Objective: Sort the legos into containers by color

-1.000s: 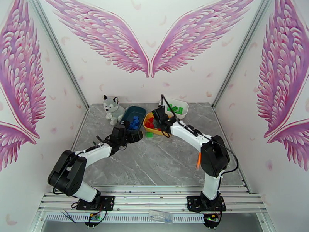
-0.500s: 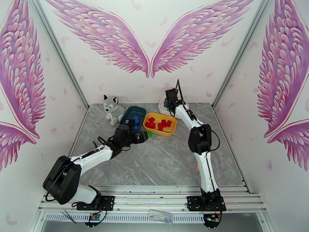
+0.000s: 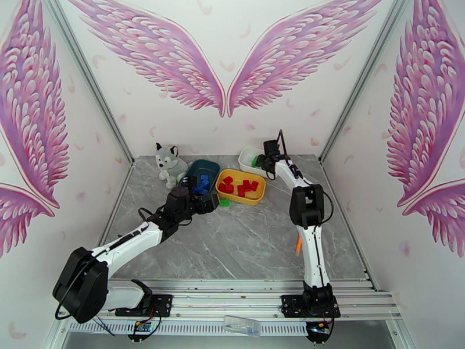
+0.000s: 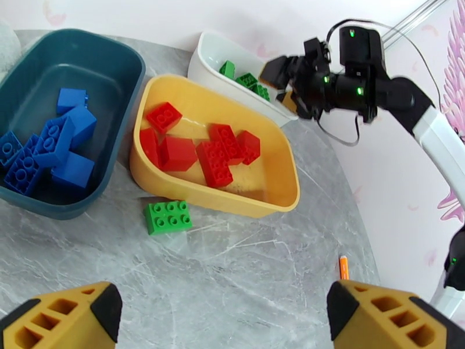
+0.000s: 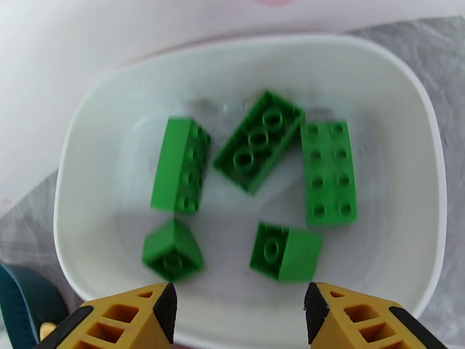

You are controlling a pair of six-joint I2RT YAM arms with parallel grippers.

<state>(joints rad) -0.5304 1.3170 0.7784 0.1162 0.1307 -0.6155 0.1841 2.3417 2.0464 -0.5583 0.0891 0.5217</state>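
Note:
One green lego [image 4: 168, 216] lies on the table just in front of the yellow container [image 4: 192, 194], which holds several red legos [image 4: 214, 162]. My left gripper [image 4: 224, 321] hovers open short of that brick, nothing between its fingers; from above it [image 3: 202, 203] sits beside the teal container [image 3: 204, 166]. Several blue legos [image 4: 55, 149] lie in that teal container [image 4: 64, 206]. My right gripper [image 5: 238, 321] hangs open over the white container [image 5: 87, 141], where several green legos [image 5: 330, 170] rest. From above, the right gripper [image 3: 265, 161] is at the back.
A grey-and-white plush husky [image 3: 169, 163] sits at the back left beside the teal tub. The three tubs stand in a row along the back of the grey marble-patterned table [image 3: 244, 239]. The right arm [image 4: 372, 88] stretches far back over the white tub [image 4: 256, 107].
My right arm swung from the yellow tub back over the white tub and its jaws opened. The left arm stretched lower, its gripper staying near the teal tub.

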